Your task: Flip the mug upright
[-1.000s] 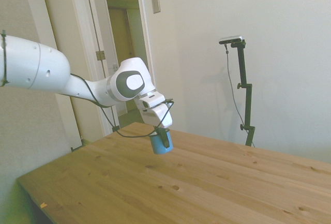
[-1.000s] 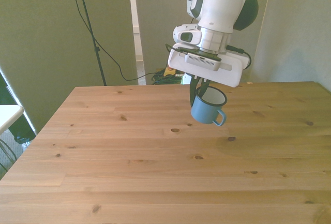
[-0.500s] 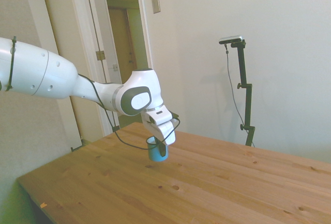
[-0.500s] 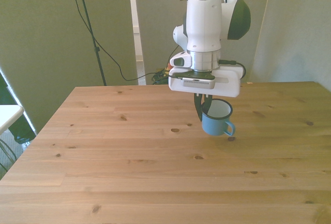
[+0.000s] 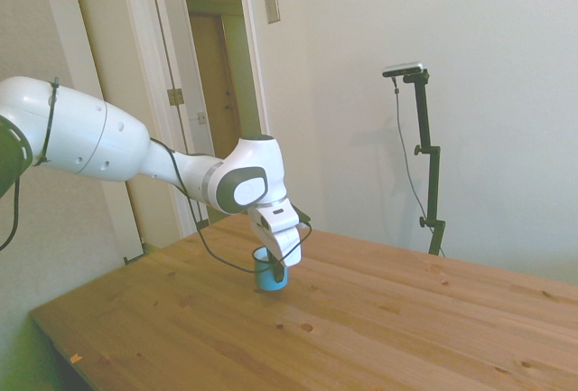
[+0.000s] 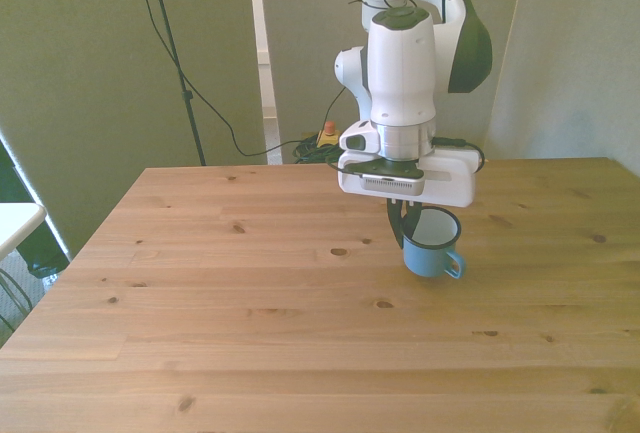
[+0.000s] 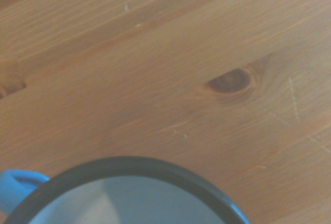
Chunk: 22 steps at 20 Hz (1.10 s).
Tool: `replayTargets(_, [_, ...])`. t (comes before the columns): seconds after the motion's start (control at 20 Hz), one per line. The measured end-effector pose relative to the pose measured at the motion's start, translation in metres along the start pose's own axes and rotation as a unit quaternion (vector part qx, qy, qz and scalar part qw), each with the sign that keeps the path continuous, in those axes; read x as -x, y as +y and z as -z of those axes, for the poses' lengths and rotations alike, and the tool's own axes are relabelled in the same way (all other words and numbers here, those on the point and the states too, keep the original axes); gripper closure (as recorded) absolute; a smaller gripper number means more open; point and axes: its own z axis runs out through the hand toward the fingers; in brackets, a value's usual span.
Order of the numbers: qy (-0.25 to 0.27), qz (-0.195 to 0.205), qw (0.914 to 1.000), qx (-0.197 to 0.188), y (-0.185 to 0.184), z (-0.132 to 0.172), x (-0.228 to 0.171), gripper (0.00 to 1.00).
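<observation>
The light-blue mug (image 6: pixel 432 246) is held upright just above the wooden table (image 6: pixel 250 333), its white inside and dark rim facing up and its handle toward the front view's right. My gripper (image 6: pixel 404 225) comes straight down over it and is shut on the mug's rim wall at the side toward the front view's left. In the side view the mug (image 5: pixel 269 273) hangs just above the table under the gripper (image 5: pixel 275 263). The wrist view shows the mug's dark rim (image 7: pixel 129 164) and white inside from close above, with the blue handle (image 7: pixel 13 185) at the edge.
The wooden table (image 5: pixel 379 319) spreads out bare around the mug. A dark knot (image 7: pixel 227 80) marks the wood close to the mug. A black stand with a cable (image 6: pixel 170 53) rises behind the table's far edge at the front view's left.
The gripper has come down with the mug, which went from tilted in the air to upright with its base just above the table. It also shifted slightly toward the front view's right.
</observation>
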Motion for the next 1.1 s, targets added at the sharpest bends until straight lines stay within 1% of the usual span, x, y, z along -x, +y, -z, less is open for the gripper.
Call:
replayTargets(0.2, [-0.002, -0.012, 0.9999, 0.008, -0.004, -0.019, 0.004, 1.0])
replayTargets(0.35, [-0.002, -0.014, 0.9999, 0.009, -0.007, -0.023, 0.003, 1.0])
replayTargets(0.4, [-0.001, -0.014, 0.9999, 0.009, -0.007, -0.023, 0.003, 0.0])
replayTargets(0.8, [0.013, -0.007, 0.9998, 0.014, -0.009, -0.025, 0.01, 0.0])
replayTargets(1.1, [0.02, -0.005, 0.9998, 0.009, -0.001, -0.03, 0.014, 0.0])
